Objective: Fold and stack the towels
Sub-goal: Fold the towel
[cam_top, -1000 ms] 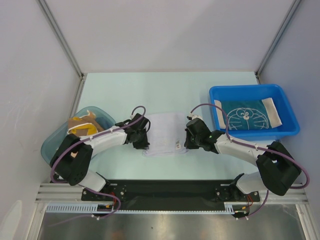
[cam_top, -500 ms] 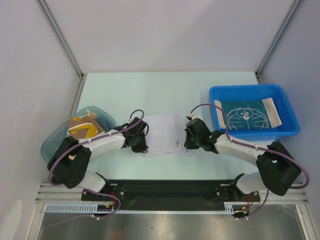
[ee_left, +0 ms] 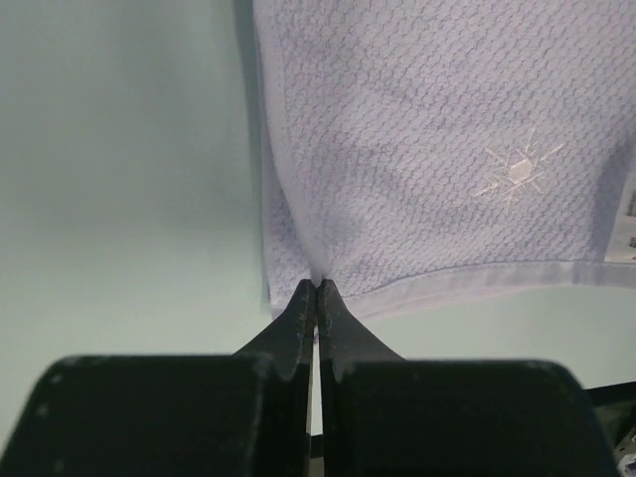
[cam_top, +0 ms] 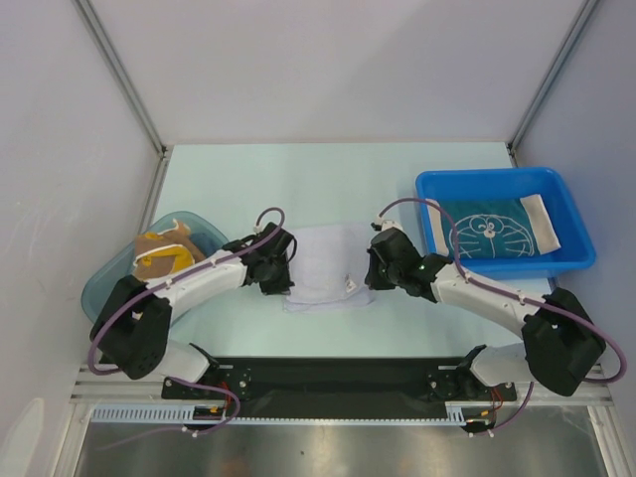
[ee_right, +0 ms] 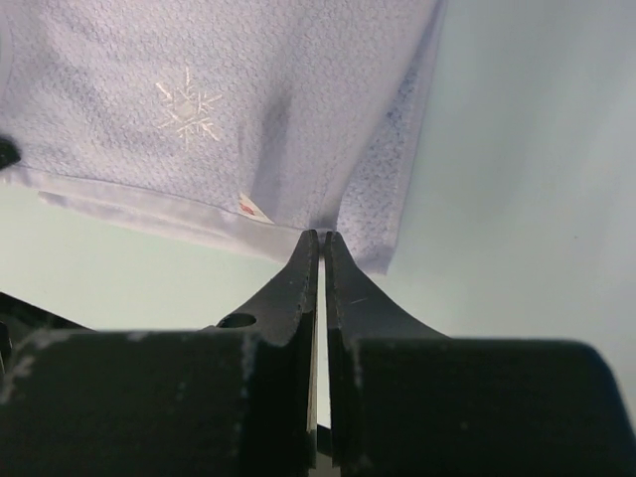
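A white towel (cam_top: 323, 268) with a star mark (ee_left: 519, 171) lies between my two arms near the table's front. My left gripper (ee_left: 317, 283) is shut on the towel's near left corner, pinching a small peak of cloth. My right gripper (ee_right: 322, 235) is shut on the near right corner of the same white towel (ee_right: 248, 109), beside its small label. A teal-blue towel (cam_top: 489, 229) lies folded in the blue bin (cam_top: 574, 260). Brown and orange towels (cam_top: 164, 251) sit crumpled in the translucent teal tub (cam_top: 104, 283) at the left.
The blue bin stands at the right, the teal tub at the left front. A black rail (cam_top: 328, 383) with the arm bases runs along the near edge. Enclosure walls and metal posts (cam_top: 119, 75) bound the pale table (cam_top: 318, 189).
My left gripper has shut on the white towel's near left corner after standing partly open. Both grippers have shifted slightly away from the near edge, bunching the towel's near edge upward.
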Controlling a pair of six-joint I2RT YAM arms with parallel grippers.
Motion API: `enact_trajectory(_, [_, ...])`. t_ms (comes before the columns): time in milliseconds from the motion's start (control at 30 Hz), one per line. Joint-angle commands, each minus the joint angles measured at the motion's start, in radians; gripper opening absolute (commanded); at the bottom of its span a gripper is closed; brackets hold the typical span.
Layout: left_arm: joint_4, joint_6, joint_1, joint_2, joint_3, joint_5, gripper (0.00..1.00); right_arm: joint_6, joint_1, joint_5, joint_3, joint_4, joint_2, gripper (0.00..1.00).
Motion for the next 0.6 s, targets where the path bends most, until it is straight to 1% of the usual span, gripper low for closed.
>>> enact_trajectory(0, [-0.082,0.026,-0.009,-0.064,0.037,-0.033,0.0,-0.02,0.006,0.028,0.032,-0.063,-0.052,0.0])
enact_trajectory(67, [-0.077,0.034,-0.009,-0.08,0.023,-0.019,0.0,-0.018,0.006,0.029,0.026,-0.08,-0.07,0.0])
enact_trajectory(167, [-0.021,0.021,-0.009,-0.116,-0.067,0.027,0.0,0.008,0.004,0.037,-0.043,-0.077,-0.119,0.0])
enact_trajectory(200, [0.001,0.015,-0.009,-0.123,-0.122,0.035,0.0,0.015,0.003,0.036,-0.09,-0.055,-0.128,0.0])
enact_trajectory(233, [0.025,0.005,-0.009,-0.132,-0.149,0.076,0.01,0.025,0.0,0.031,-0.118,-0.036,-0.147,0.0])
enact_trajectory(300, [0.088,-0.002,-0.009,-0.129,-0.204,0.101,0.0,0.038,-0.005,0.016,-0.167,0.005,-0.156,0.0])
enact_trajectory(433, [0.127,0.001,-0.011,-0.097,-0.235,0.119,0.0,0.038,-0.016,0.013,-0.189,0.022,-0.119,0.0])
enact_trajectory(567, [0.133,0.005,-0.009,-0.097,-0.236,0.106,0.0,0.038,-0.016,0.008,-0.198,0.041,-0.136,0.0])
